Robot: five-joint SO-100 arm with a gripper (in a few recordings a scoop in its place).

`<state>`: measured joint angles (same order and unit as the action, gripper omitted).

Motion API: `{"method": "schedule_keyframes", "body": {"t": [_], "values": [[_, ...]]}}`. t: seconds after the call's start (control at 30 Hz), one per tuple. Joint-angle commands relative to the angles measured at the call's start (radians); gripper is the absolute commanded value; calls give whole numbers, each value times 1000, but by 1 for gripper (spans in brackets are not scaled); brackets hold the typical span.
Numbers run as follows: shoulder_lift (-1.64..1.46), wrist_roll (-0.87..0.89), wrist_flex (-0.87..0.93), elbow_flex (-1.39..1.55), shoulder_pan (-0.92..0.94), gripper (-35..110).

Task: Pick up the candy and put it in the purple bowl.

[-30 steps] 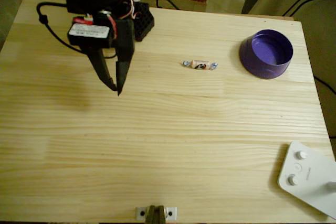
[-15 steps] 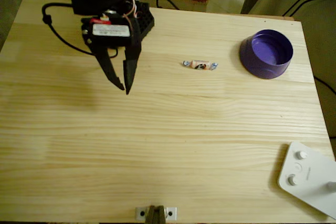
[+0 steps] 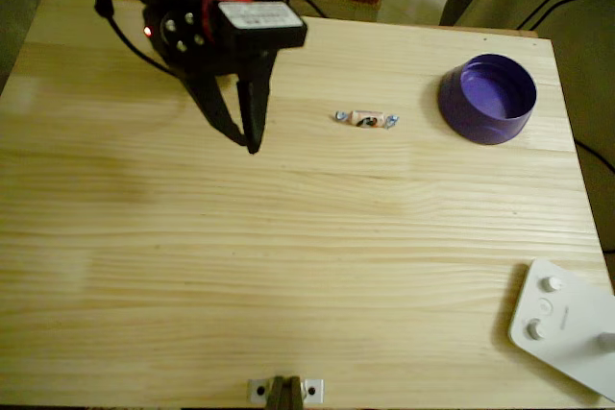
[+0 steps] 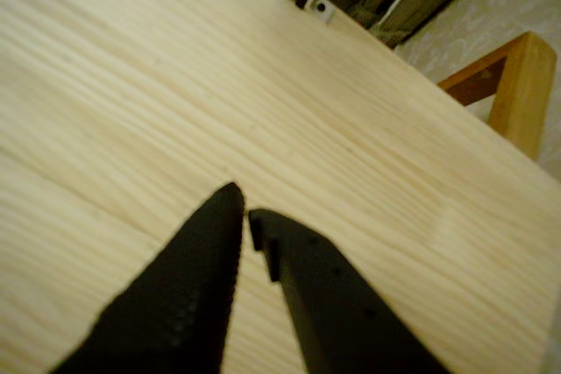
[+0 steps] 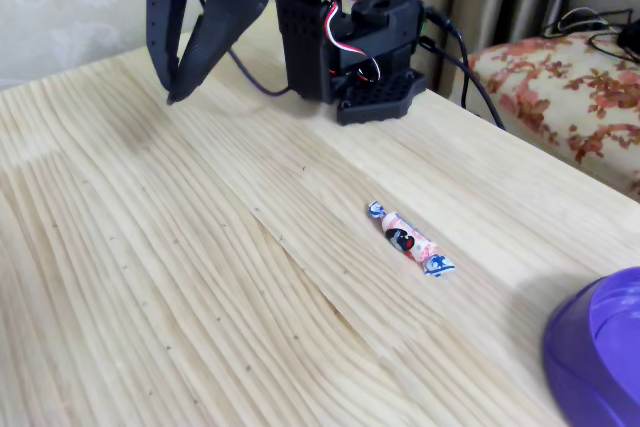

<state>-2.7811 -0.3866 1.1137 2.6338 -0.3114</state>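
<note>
The candy (image 3: 366, 119), a small pinkish sweet with twisted blue ends, lies flat on the wooden table (image 3: 307, 256), also seen in the fixed view (image 5: 410, 238). To its right in the overhead view stands the purple bowl (image 3: 487, 98), and its rim shows at the lower right of the fixed view (image 5: 600, 357). My black gripper (image 3: 247, 144) hangs above the table left of the candy, well apart from it. Its fingers are shut with nothing between them, as the wrist view (image 4: 244, 203) and the fixed view (image 5: 172, 97) show.
A flat white device with knobs (image 3: 567, 328) lies at the table's front right corner. A small metal clamp (image 3: 284, 391) sits on the front edge. The arm's black base with cables (image 5: 350, 47) stands at the back of the table.
The gripper has swung to the right, nearer the candy, and its tips have lifted toward the back. Its fingers, shut earlier, are still shut.
</note>
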Motion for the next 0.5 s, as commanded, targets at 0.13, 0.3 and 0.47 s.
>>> {"method": "schedule_keyframes", "body": {"t": [0.13, 0.3, 0.47], "values": [[175, -184, 115, -236, -121, 0], [259, -462, 262, -336, -229, 0], [370, -298, 353, -448, -446, 0]]}}
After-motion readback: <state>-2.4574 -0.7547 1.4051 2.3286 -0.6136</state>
